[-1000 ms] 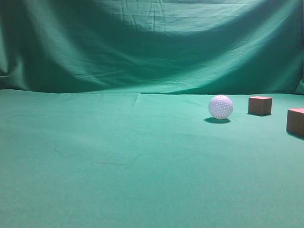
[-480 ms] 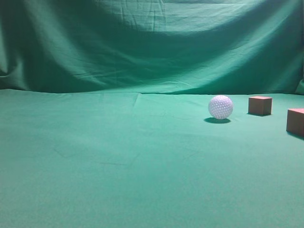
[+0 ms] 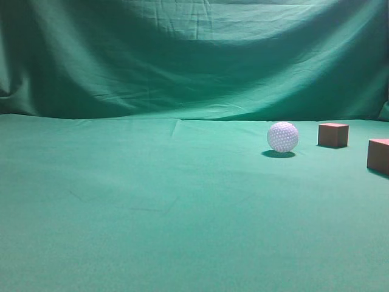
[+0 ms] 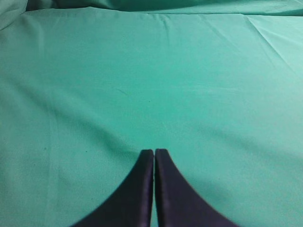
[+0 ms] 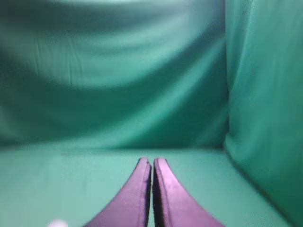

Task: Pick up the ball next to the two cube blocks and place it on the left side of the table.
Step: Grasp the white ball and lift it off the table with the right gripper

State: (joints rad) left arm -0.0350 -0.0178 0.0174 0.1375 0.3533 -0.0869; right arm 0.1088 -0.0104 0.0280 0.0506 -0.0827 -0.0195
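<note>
The white dimpled ball [image 3: 282,137] rests on the green table [image 3: 152,207] at the right of the exterior view. One reddish-brown cube block [image 3: 333,134] stands just right of it, the other cube block [image 3: 378,156] nearer and cut by the right edge. Neither gripper shows in the exterior view. My left gripper [image 4: 154,151] is shut and empty over bare green cloth. My right gripper [image 5: 152,161] is shut and empty, pointing along the cloth toward the backdrop. A blurred white speck [image 5: 57,223] sits at the bottom left of the right wrist view; what it is cannot be told.
A wrinkled green cloth backdrop [image 3: 194,61] hangs behind the table. In the right wrist view a green cloth wall [image 5: 265,104] hangs close on the right.
</note>
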